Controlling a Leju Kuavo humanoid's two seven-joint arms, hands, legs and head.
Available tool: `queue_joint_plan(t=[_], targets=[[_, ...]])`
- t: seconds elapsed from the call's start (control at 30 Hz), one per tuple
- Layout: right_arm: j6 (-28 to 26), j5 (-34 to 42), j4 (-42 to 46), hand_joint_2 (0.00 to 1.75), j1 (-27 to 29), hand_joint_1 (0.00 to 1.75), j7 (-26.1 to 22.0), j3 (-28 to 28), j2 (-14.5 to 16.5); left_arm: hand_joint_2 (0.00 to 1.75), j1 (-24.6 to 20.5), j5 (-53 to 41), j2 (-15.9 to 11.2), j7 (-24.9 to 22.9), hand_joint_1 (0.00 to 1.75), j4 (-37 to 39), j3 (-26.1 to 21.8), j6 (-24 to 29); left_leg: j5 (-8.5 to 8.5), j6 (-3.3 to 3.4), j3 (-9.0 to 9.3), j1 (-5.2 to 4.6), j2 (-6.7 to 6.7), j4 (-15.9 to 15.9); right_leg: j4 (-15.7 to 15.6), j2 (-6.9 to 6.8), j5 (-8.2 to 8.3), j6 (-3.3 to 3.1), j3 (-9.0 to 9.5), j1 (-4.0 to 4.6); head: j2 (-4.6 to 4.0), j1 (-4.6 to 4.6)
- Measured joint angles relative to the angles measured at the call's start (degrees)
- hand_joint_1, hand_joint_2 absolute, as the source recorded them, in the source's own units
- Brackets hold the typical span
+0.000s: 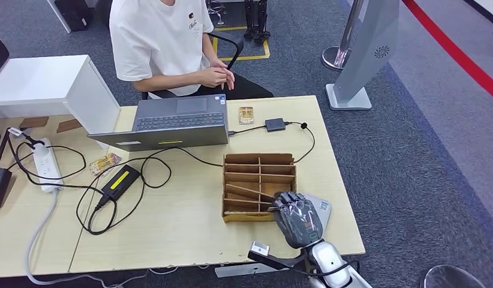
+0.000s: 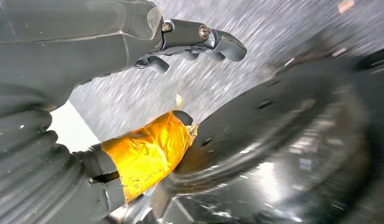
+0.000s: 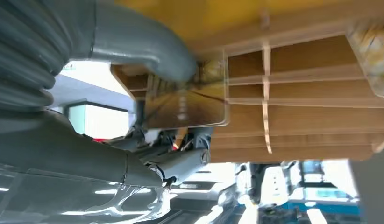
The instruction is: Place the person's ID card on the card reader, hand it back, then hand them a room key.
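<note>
Since the right hand is closed around a room key — a card pinched under the thumb, just clear of the wooden slotted tray — the last step, handing over a key, is judged to be in hand. Next, the card would have to be lifted clear and carried across the table toward the seated person. The left hand is seen hanging with fingers curled, nothing held. Farther off, a card lies beside the small black card reader.
</note>
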State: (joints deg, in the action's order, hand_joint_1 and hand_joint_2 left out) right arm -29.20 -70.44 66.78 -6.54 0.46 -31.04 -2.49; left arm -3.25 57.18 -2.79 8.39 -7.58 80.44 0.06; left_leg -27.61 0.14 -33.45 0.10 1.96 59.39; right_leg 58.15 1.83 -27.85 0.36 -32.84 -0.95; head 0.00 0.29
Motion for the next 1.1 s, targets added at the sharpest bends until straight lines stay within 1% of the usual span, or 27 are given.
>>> queue_joint_plan(t=[0.07,0.2,0.37,0.57,0.83,1.1], targets=[[0.09,-0.15,0.22,1.75,0.03,1.75,0.16,0.43,0.03,1.75,-0.06,-1.1,-0.04,2.44,0.0,-0.01,0.84,1.49,0.0,0.0,0.01,0.0,0.0,0.0,0.0,0.0,0.0,0.0,0.02,0.0,0.0,-0.01],[0.31,-0.36,0.49,1.75,0.14,1.75,0.19,0.82,0.08,1.75,-0.11,-1.22,-0.06,3.21,0.0,0.01,1.76,2.06,0.0,0.0,0.02,0.0,0.0,0.01,0.0,0.0,0.0,0.0,0.04,0.0,0.01,0.01],[0.66,-0.89,0.9,1.75,0.31,1.74,0.23,1.28,0.16,1.75,-0.14,-0.73,-0.08,2.94,0.0,0.0,2.31,1.4,0.0,0.0,0.02,0.0,0.0,0.01,-0.01,0.0,0.0,0.0,0.03,0.0,0.01,0.01],[0.75,-0.99,1.1,1.75,0.39,1.75,-0.09,1.35,0.32,1.75,-0.15,1.34,-0.1,1.4,0.0,0.0,2.41,-2.26,0.0,0.0,0.02,0.0,0.0,0.0,-0.01,0.0,0.0,0.0,0.02,0.0,0.0,-0.01],[0.99,-1.01,1.73,1.75,0.64,1.75,-0.09,1.63,0.41,1.75,-0.14,2.5,-0.11,1.29,0.0,0.01,2.39,-2.36,0.0,0.0,0.02,0.0,-0.01,0.0,0.0,0.0,0.0,0.0,0.03,0.0,0.01,0.01],[3.27,1.27,4.68,1.75,0.18,1.75,-0.6,1.79,0.26,1.75,-0.15,2.76,-0.2,-0.03,0.0,0.01,2.39,-3.28,0.0,0.0,0.01,0.0,-0.02,0.0,0.0,0.02,0.01,-0.01,0.02,0.0,0.02,0.0]])
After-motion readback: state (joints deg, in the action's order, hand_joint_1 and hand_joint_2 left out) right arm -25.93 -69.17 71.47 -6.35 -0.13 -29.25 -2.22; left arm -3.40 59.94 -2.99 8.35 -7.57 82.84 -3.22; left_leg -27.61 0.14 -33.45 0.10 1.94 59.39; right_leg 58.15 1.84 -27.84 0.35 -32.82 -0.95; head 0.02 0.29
